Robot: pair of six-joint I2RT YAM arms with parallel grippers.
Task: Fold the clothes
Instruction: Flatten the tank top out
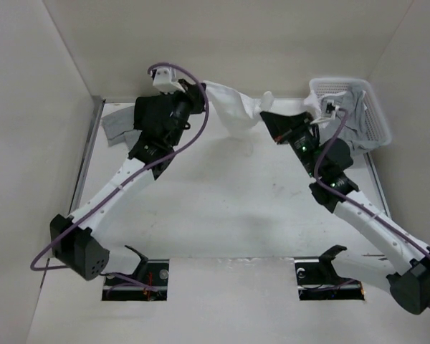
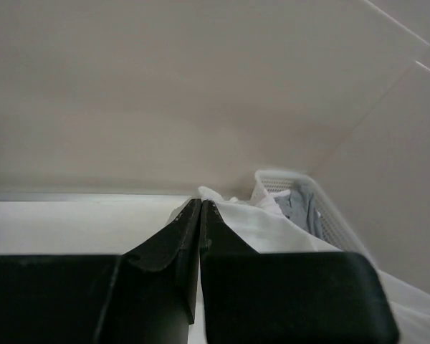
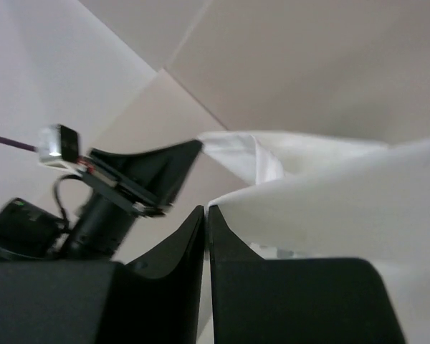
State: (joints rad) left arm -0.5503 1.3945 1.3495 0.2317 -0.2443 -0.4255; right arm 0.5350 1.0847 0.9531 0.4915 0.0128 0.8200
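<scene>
L tool (image 2: 201, 203) & R tool (image 3: 205, 210) each pinched tight on white top (image 1: 229, 107), stretched btwn them.

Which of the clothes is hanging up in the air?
The thin white top, pinched by both arms' jaws. The grey cloth lies on the table, and another grey garment sits in the white plastic basket.

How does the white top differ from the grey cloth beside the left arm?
The white top is pinched by the left gripper and right gripper, stretched between them; the grey cloth lies on the table, ungripped. The top is white, the cloth grey. Both are soft fabric.
</scene>
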